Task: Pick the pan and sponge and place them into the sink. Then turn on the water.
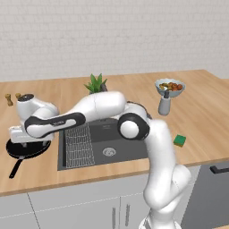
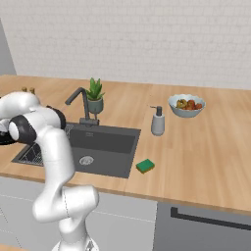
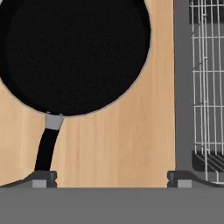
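In the left base view the arm reaches left across the sink (image 1: 107, 150), and its hand hangs just above the pan (image 1: 27, 151), which lies on the counter (image 1: 205, 112) left of the basin, handle pointing toward the counter's front edge. The wire rack (image 1: 80, 145) sits in the sink's left part. The sponge (image 1: 180, 140) lies on the counter right of the sink, near the soap bottle (image 1: 164, 105) and the fruit bowl (image 1: 170, 86); a plant (image 1: 95, 83) stands behind the basin. In the right base view the faucet (image 2: 81, 100) rises behind the sink with no stream under it, and the sponge lies just off the basin's front right corner. In the hand view the gripper (image 3: 111, 178) is spread wide and holds nothing: one fingertip sits at the end of the pan's handle, the other by the sink's rim.
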